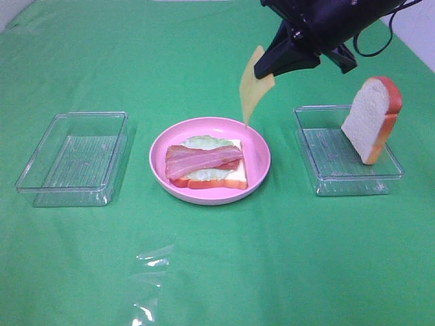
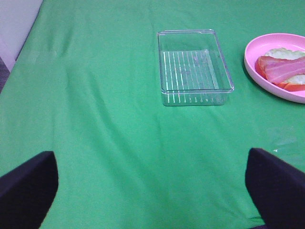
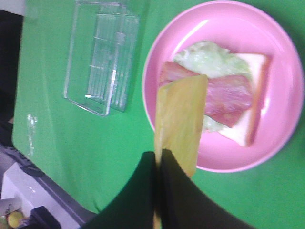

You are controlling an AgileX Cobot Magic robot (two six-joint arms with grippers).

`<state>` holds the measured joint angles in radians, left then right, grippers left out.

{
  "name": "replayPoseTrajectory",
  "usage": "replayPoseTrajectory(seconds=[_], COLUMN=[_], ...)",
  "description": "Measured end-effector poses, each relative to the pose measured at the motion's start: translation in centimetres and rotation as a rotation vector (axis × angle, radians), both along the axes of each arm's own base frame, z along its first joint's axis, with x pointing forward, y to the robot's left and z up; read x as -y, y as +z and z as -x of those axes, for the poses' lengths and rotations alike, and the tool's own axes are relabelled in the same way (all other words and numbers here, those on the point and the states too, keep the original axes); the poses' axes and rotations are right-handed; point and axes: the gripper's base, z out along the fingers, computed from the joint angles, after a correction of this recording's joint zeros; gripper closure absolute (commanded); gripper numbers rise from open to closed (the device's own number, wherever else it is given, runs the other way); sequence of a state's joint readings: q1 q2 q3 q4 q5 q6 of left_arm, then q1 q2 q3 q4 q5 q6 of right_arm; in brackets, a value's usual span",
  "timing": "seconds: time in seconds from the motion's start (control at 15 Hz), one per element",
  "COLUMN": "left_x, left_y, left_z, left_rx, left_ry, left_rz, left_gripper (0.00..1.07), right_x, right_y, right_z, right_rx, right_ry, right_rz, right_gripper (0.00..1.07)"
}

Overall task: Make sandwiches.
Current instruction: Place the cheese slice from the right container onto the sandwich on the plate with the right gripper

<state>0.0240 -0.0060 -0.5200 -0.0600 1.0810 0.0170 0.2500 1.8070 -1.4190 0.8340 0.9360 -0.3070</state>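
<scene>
So the sandwich [image 1: 207, 167] is half built: one white bread slice with an orange-brown crust lying flat, pale green lettuce [image 1: 201, 142] on it, and red-brown bacon strips [image 1: 202, 160] laid across the top. The yellow cheese square [image 1: 253, 87] is up in the air above it, hanging corner-down and pinched at its top edge. The second bread slice [image 1: 372, 119] isn't on the stack yet; it's off to the right, standing up tilted on its edge.

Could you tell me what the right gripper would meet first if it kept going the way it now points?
Probably the bacon on the open sandwich on the pink plate; the cheese slice held by the right gripper hangs above it and would touch first, though depth is unclear.
</scene>
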Motion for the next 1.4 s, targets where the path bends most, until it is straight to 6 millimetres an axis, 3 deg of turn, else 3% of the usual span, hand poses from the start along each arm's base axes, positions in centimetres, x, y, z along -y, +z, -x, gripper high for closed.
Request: replayPoseTrajectory(seconds=[0.13,0.4,0.6,0.93,1.2,1.4], left_x=[0.0,0.0,0.0,0.0,0.0,0.0], left_y=[0.0,0.0,0.0,0.0,0.0,0.0], left_z=[0.0,0.0,0.0,0.0,0.0,0.0], left_rx=[0.0,0.0,0.0,0.0,0.0,0.0], left_ry=[-0.001,-0.001,-0.001,-0.001,-0.001,-0.002], left_rz=[0.002,0.002,0.002,0.002,0.002,0.002], left_gripper=[0.06,0.06,0.06,0.06,0.06,0.06], right_x=[-1.6,-6.6,-8.3,-8.4,-7.8,-6.0], right_y=[-0.9,-5.2,-8.5,-12.7,-13.4,-13.7], right_z=[0.0,-0.7,-1.5,-2.5,-2.7,-3.4], right_rx=[-0.001,-0.053,-0.082,-0.123,-0.086,-0.068], right_ry=[0.027,0.067,0.047,-0.018,-0.004,-0.011], right_rz=[-0.055,-0.223,-0.308,-0.265,-0.191,-0.149], right_gripper=[1.07,1.07,1.07,1.07,1.07,1.07])
